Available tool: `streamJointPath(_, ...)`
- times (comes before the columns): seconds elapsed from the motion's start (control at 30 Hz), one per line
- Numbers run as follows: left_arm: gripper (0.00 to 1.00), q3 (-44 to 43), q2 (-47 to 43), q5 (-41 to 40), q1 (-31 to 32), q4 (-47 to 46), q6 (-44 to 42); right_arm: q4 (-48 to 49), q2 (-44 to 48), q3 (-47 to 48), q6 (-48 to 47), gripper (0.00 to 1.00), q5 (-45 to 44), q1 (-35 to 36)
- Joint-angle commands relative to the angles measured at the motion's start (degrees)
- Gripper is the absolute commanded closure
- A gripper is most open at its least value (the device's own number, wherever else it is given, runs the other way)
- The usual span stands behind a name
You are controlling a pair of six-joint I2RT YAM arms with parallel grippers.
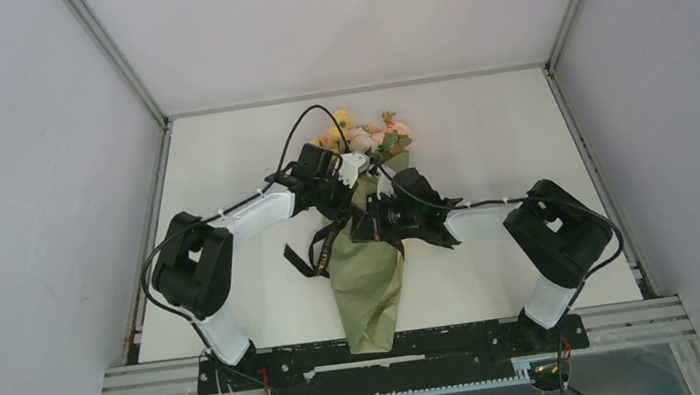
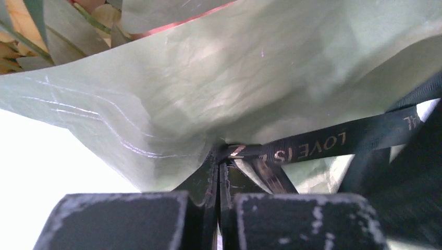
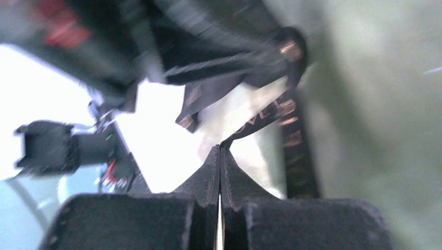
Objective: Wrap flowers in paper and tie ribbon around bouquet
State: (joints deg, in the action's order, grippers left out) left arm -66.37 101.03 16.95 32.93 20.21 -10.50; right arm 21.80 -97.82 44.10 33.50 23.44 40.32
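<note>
The bouquet (image 1: 368, 281) lies on the white table (image 1: 221, 163), an olive-green paper (image 2: 208, 78) cone with its narrow end toward the arm bases. Yellow, pink and cream flowers (image 1: 367, 136) stick out of the far, wide end. The black ribbon (image 2: 312, 146), printed with gold letters, crosses the cone's middle, and its loose loops (image 1: 311, 255) hang to the left. My left gripper (image 2: 219, 156) is shut on the ribbon against the paper. My right gripper (image 3: 220, 147) is shut on another strand of ribbon (image 3: 260, 117) that runs up toward a bunched, knot-like spot (image 3: 292, 49).
Grey walls enclose the table on the left, right and back. Both arms meet over the middle of the cone, the left wrist (image 1: 315, 177) and the right wrist (image 1: 413, 208) close together. A black cable (image 1: 302, 123) arcs above the left arm. The metal base rail (image 1: 395, 348) runs along the near edge.
</note>
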Motion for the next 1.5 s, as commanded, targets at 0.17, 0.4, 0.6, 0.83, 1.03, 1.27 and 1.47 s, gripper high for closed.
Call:
streamJointPath(0.17,0.99,-0.77,-2.51,0.33,-0.58,-1.04,-1.01,-5.61,12.77,-5.43,6.93,1.00,14.63,2.48)
streamJointPath(0.4,0.41,-0.29,-7.56,2.14,-0.62,5.12,-4.73,-7.14,12.01,-6.53,7.60,1.00,11.62,0.24)
streamJointPath(0.6,0.14,1.98,-16.25,0.68,-1.05,16.51,-13.80,-5.68,11.99,-6.70,8.21,1.00,12.66,-1.34)
streamJointPath(0.83,0.25,13.64,-19.21,-7.03,-1.51,20.36,-21.75,-6.57,12.96,-6.66,7.74,1.00,12.51,-1.97)
streamJointPath(1.03,0.31,15.77,-14.55,-4.83,-1.56,17.88,-23.49,-6.85,12.90,-6.68,7.61,1.00,12.29,-2.28)
streamJointPath(1.27,0.61,13.94,-9.82,-1.76,-1.55,17.59,-22.19,-7.38,14.09,-6.65,7.60,1.00,12.62,-2.36)
streamJointPath(1.47,0.93,14.71,-14.55,-0.98,-1.63,20.49,-23.10,-6.13,16.32,-6.66,7.64,1.00,20.18,-2.97)
